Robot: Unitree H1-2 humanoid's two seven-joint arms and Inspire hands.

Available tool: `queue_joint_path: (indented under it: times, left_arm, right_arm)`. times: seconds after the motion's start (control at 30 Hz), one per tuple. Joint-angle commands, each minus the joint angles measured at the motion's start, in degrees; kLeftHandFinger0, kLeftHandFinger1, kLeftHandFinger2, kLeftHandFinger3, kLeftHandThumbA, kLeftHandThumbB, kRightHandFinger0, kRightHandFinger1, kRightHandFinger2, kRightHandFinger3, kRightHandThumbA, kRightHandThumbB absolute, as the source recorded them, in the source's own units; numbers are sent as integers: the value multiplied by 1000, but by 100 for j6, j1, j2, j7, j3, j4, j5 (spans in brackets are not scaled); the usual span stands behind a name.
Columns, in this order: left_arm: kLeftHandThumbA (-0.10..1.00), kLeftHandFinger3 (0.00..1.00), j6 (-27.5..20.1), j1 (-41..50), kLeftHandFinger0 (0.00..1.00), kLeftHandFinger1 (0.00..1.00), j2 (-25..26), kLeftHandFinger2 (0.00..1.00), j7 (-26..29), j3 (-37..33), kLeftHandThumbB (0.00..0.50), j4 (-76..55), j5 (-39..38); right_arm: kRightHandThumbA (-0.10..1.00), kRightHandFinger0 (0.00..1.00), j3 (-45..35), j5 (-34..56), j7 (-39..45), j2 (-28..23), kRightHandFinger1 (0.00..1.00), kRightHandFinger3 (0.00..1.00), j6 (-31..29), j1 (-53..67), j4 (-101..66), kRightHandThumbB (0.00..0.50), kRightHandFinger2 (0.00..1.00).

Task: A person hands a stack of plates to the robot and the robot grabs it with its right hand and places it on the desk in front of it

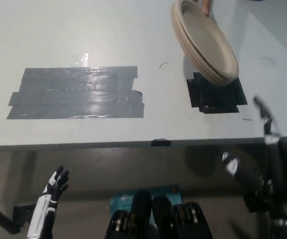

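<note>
A stack of beige plates [203, 42] hangs tilted above the white desk [148, 35] at the upper right, held from the top edge by a person's hand [207, 6]. My black right hand [263, 134] rises at the lower right, blurred, below and to the right of the plates and apart from them, its fingers spread and holding nothing. The white left hand [56, 185] rests low at the lower left, below the desk's front edge, fingers apart.
A large patch of grey tape [76, 93] lies on the desk at left. A smaller black tape patch [218, 97] sits under the plates. The desk's front edge [133, 145] runs across the middle.
</note>
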Motion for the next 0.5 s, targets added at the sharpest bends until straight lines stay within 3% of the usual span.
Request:
queue_joint_path:
  times: [0.0,0.2,0.37,0.47]
  left_arm:
    - [1000,1000,-269,1,1000,1000,-9,1000,33,17,275,5,-9]
    - [1000,1000,-248,38,1000,1000,-12,1000,29,-6,278,30,37]
    - [1000,1000,-266,61,1000,1000,-26,1000,27,-18,279,45,42]
    - [1000,1000,-219,47,1000,1000,-39,1000,34,-25,284,12,71]
  right_arm:
    - [848,1000,-232,-1194,-611,131,1000,1000,124,-816,-260,269,1000]
    - [945,1000,-331,-1550,-713,133,1000,1000,522,-1443,203,308,1000]
    - [913,1000,-272,-1769,-777,6,1000,1000,704,-1848,830,334,1000]
    - [926,1000,-194,-1791,-698,-150,1000,1000,775,-2192,1365,391,1000]
